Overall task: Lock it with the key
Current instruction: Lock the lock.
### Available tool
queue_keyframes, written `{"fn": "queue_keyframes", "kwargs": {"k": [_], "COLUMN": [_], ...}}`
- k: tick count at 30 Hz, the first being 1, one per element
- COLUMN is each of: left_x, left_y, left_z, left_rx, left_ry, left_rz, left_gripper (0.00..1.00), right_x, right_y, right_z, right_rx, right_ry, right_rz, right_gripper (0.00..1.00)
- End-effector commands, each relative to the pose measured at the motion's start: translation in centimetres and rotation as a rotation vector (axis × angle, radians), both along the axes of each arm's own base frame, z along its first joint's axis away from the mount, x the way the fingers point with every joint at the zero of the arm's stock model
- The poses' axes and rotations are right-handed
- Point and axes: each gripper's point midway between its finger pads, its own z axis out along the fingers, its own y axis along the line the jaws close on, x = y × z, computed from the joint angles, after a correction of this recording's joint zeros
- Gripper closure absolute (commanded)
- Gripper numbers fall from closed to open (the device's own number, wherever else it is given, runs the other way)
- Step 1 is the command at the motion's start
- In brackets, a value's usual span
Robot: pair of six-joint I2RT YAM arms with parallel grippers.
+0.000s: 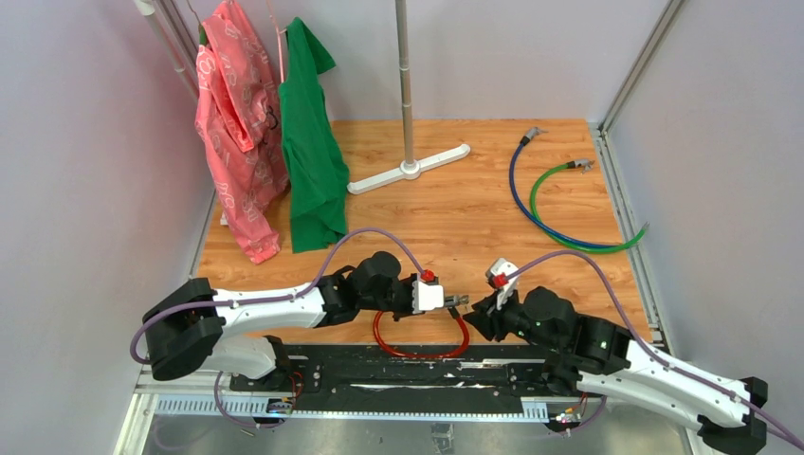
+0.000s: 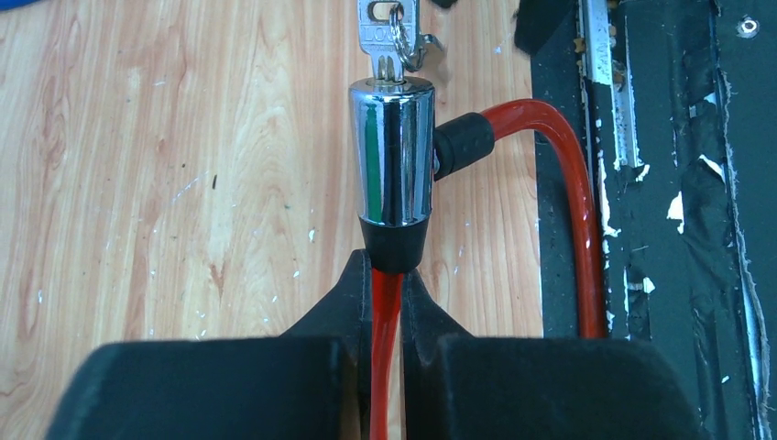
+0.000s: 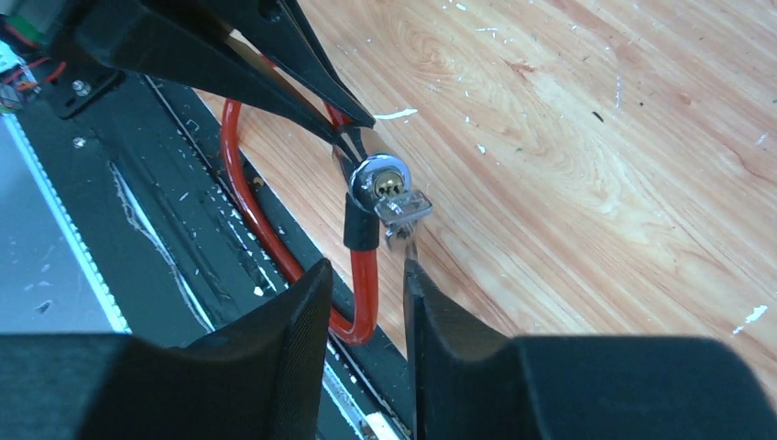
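My left gripper [image 2: 387,275] was clamped on the red cable [image 2: 570,183] just behind the chrome lock cylinder [image 2: 394,151], and my right gripper [image 3: 366,270] stood with jaws apart just short of the key [image 3: 403,205], seated in the cylinder's right end.

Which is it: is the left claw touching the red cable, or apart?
Touching. The left wrist view shows the left claw shut on the red cable, both fingers pressed against it just below the lock.

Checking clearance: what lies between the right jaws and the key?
Only the small ring hanging from the key, seen in the right wrist view.
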Motion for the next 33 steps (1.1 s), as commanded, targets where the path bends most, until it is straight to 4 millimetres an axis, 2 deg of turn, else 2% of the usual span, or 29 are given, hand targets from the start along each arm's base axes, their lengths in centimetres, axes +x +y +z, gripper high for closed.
{"fn": "queue_keyframes", "kwargs": {"k": [1,4,9,13,18,25,29,31,33], "left_x": [-3.5,-3.6,-3.6,-3.5,-3.7,-4.0,-4.1,-4.1,-4.1], "left_y": [2.6,2.7,2.5,2.5,2.4,2.2,2.2,2.1,2.1], "left_z": [-4.3,-4.5,-4.2,-4.0,-4.0,-3.9,-3.9,-3.9,-3.9], "left_rx": [0.147,0.148,0.138,0.136,0.135,0.133,0.131,0.131,0.131], "left_ry": [0.116,0.118,0.116,0.11,0.108,0.11,0.114,0.113,0.111], "left_rz": [-0.068,-0.069,-0.074,-0.075,-0.079,-0.093,-0.093,-0.095,-0.097], "left_gripper": [1.0,1.0,1.0,1.0,1.0,1.0,1.0,1.0,1.0], "right_x": [-0.9,-0.7,1.5,1.7,2.1,2.6,3.0,3.2,3.1], "right_y": [-1.8,-2.2,-4.4,-4.0,-2.4,-1.5,-1.2,-0.8,-0.5], "right_z": [1.3,2.0,3.5,3.0,3.8,4.7,4.5,4.2,3.6], "right_rx": [0.033,0.116,0.292,0.355,0.369,0.333,0.325,0.319,0.299], "right_ry": [0.072,0.153,0.313,0.418,0.441,0.424,0.436,0.458,0.504], "right_rz": [-0.06,-0.166,-0.526,-0.626,-0.624,-0.591,-0.588,-0.576,-0.567], "right_gripper": [0.59,0.55,0.55,0.58,0.6,0.6,0.61,0.65,0.77]}}
